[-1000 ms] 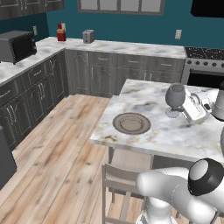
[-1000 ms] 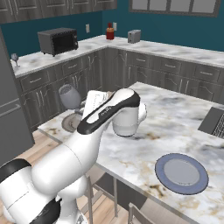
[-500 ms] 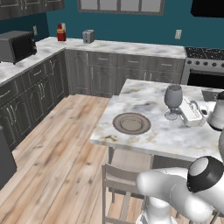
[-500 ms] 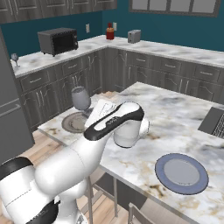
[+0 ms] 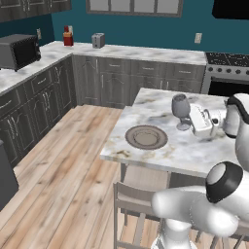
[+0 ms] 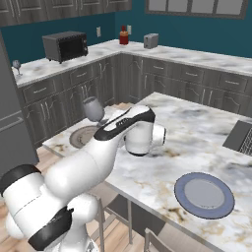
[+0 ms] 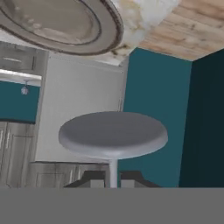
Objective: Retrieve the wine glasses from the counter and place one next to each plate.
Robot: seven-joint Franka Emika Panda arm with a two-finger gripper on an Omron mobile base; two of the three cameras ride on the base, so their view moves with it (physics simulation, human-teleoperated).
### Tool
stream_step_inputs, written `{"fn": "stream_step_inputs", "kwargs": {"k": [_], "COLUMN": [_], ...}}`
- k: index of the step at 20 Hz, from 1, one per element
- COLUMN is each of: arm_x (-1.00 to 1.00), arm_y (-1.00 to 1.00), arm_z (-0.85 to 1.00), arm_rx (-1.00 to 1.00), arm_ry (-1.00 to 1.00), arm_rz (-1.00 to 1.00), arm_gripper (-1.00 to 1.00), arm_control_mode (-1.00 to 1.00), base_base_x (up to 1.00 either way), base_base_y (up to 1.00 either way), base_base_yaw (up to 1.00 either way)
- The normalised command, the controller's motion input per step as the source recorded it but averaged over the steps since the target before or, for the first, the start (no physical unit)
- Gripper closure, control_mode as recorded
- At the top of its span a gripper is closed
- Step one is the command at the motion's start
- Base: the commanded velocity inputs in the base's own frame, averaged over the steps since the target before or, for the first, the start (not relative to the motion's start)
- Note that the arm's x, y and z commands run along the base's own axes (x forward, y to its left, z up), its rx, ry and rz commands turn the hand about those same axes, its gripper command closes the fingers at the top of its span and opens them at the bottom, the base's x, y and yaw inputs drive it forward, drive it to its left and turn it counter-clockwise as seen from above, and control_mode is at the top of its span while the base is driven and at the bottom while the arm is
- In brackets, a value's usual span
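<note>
Both base views overlook the marble island (image 5: 160, 146); hand view sits close, inverted.

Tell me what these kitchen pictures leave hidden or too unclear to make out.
- Left base view: whether the wine glass foot touches the island top; too small to tell.
- Right base view: the glass stem, hidden behind the arm; the brownish plate partly covered too.
- Hand view: the end effector shut on the glass stem, with the foot blocking what lies beyond.
- Right base view: second glass on the counter, too small for detail.

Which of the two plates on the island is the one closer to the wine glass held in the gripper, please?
The brownish-grey plate with the ringed rim: the wine glass in the gripper stands just beside it, while the pale blue-grey plate lies farther along the island.
</note>
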Motion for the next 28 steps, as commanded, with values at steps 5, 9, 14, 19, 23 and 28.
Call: {"fn": "stream_step_inputs", "kwargs": {"k": [5,9,14,19,23,28], "arm_x": [0.45,0.31,0.2,0.14,0.21,0.26], "arm_y": [-0.17,-0.32,-0.14,0.0,0.0,0.0], "arm_z": [-0.33,-0.34,-0.33,-0.42,-0.27,-0.18], "arm_rx": [-0.09,0.01,0.09,0.09,-0.03,-0.1], "arm_ry": [0.1,0.13,0.04,0.0,-0.04,0.0], "arm_rz": [-0.04,-0.01,0.0,0.0,0.0,0.0], "arm_gripper": [1.0,1.0,1.0,1.0,1.0,1.0], "arm_control_mode": [-1.0,-1.0,-1.0,-1.0,-1.0,-1.0], "base_base_x": [0.0,0.0,0.0,0.0,0.0,0.0], "base_base_y": [0.0,0.0,0.0,0.0,0.0,0.0], "base_base_yaw": [0.0,0.0,0.0,0.0,0.0,0.0]}}
